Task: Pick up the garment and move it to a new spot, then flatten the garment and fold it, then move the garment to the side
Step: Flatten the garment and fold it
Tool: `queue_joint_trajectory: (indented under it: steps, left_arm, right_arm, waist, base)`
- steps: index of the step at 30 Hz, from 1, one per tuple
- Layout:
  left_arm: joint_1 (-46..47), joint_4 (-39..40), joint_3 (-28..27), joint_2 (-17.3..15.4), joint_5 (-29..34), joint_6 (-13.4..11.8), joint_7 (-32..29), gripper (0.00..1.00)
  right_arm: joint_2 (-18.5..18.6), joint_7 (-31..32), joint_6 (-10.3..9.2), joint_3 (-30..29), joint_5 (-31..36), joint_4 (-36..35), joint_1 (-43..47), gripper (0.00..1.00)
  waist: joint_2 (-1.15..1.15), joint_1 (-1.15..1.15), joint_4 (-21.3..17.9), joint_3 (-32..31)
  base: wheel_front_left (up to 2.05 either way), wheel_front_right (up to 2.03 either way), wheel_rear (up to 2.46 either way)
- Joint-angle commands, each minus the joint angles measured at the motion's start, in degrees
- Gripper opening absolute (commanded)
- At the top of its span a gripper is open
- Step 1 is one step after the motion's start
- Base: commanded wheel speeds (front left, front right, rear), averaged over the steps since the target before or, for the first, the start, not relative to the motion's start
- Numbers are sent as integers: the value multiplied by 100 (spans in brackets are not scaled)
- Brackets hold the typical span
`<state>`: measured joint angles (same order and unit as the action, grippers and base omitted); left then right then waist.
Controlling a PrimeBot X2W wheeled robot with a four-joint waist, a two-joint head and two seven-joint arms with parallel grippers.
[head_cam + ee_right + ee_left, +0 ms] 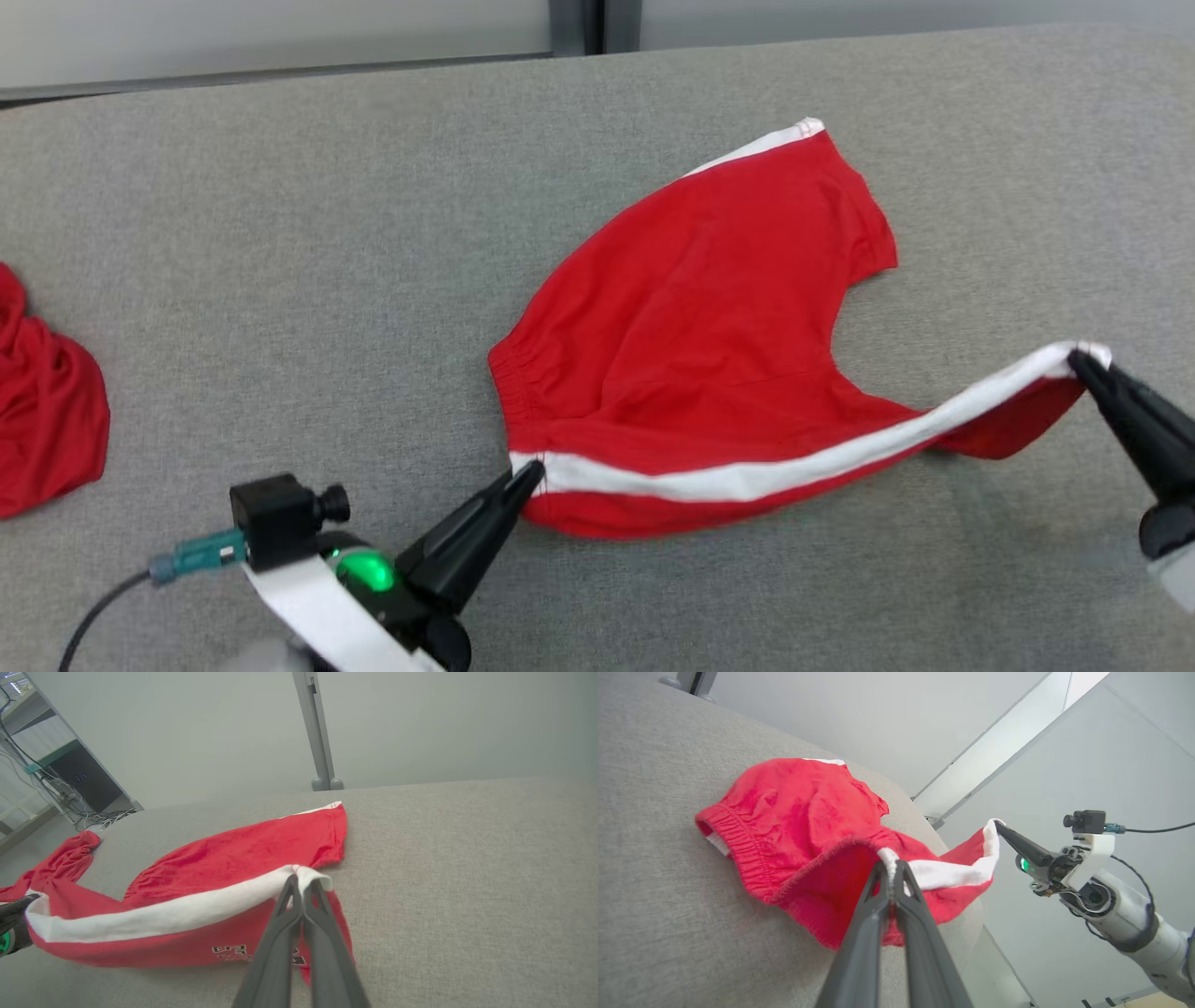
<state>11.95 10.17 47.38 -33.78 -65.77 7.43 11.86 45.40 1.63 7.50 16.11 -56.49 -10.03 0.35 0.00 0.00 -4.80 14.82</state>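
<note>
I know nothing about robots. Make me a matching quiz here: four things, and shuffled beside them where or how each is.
1. left gripper
2. right gripper
3. red shorts
4. second red garment

a. bunched at the head view's far left
b. shut on the white stripe's leg-hem end
c. shut on the stripe's waistband end
d. held between both grippers, one leg lifted

Pairs: 1-c, 2-b, 3-d, 4-a

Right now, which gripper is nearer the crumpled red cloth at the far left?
Left. The left gripper, shut on the shorts at the waistband, sits right of the cloth; the right gripper holds a leg hem much farther right.
</note>
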Motion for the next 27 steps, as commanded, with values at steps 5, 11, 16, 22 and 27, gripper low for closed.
queue_joint_trajectory:
  steps: [5, 11, 16, 22, 27]
  left_arm:
    - [967, -248, -74, 233, -993, 7, -368, 0]
    - [1854, -639, -170, 542, -1714, 7, -639, 0]
    - [2463, -1217, -177, 840, -2028, 7, -814, 0]
    - [2838, -1753, -150, 1045, -1999, 6, -749, 0]
    - [3034, -1999, -107, 1191, -2005, -2, -662, 18]
  right_arm:
    - [140, 391, -2, 104, -158, 357, -1255, 0]
    - [242, 729, -2, 310, -392, 906, -2573, 0]
    - [259, 990, -2, 692, -537, 1477, -3668, 0]
    - [178, 1215, -2, 1162, -641, 2059, -4626, 0]
    - [140, 1235, -2, 1505, -669, 2483, -5179, 0]
  waist:
    - [0, 0, 434, 665]
    - [0, 0, 781, 1219]
    - [0, 0, 974, 1546]
    - [0, 0, 1069, 1793]
    - [0, 0, 1122, 1922]
  base:
    - [0, 0, 0]
    - [0, 0, 0]
    - [0, 0, 0]
    - [0, 0, 0]
    - [0, 0, 0]
